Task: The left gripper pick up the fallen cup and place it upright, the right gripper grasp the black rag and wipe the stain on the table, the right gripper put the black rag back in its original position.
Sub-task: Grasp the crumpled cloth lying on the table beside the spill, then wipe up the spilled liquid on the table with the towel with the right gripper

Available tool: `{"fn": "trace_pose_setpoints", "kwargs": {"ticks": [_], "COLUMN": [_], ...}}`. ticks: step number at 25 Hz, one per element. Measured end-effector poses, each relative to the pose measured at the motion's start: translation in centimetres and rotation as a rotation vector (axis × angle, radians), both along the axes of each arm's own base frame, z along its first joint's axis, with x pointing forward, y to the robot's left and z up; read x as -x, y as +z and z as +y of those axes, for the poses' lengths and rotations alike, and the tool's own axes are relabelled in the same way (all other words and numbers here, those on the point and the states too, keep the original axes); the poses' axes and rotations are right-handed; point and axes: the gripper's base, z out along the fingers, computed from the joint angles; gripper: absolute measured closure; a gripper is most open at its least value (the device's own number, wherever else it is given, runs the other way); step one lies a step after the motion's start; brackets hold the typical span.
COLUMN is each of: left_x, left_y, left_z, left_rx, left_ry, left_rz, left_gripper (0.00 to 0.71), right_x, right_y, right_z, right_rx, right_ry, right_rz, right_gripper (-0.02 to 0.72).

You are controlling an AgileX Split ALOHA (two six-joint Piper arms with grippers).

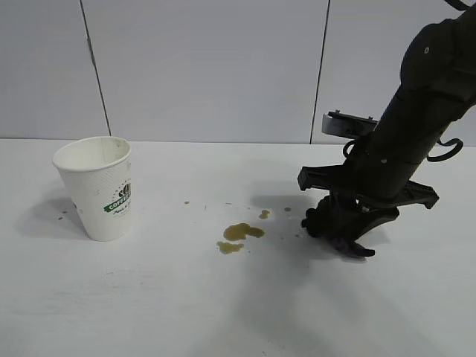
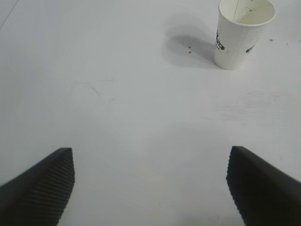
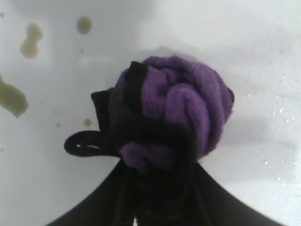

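Black-and-purple bunched cloth rag point(image 3: 174, 113): soft, light, squashy, best pinched through its bulk, as now clamped between right gripper point(image 3: 157, 188) fingers; left gripper point(image 2: 150, 188) spread wide.

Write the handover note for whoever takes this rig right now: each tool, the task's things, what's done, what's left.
Left tool: open, empty, parked back from the cup.
Right tool: down at the table's right side, fingers closed around the black rag, which sits on the table.
Cup: upright at the left, clear of both arms.
Stain: yellowish-brown blotches mid-table, just left of the rag, untouched.
Done: cup righted; rag gripped.
Left: drag the rag over the stain, then return it to where it is now.
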Motion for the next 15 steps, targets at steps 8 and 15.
{"fn": "trace_pose_setpoints", "kwargs": {"ticks": [8, 15], "left_x": [0.0, 0.0], "left_y": [0.0, 0.0], "left_z": [0.0, 0.0], "left_rx": [0.0, 0.0], "left_ry": [0.0, 0.0], "left_rz": [0.0, 0.0], "left_gripper": [0.077, 0.077], "right_x": [-0.8, -0.7], "right_y": [3.1, 5.5], "right_z": [0.5, 6.0], "right_rx": [-0.03, -0.097], "right_ry": [0.016, 0.119], "right_rz": [-0.016, -0.08], "right_gripper": [0.66, 0.66]}}
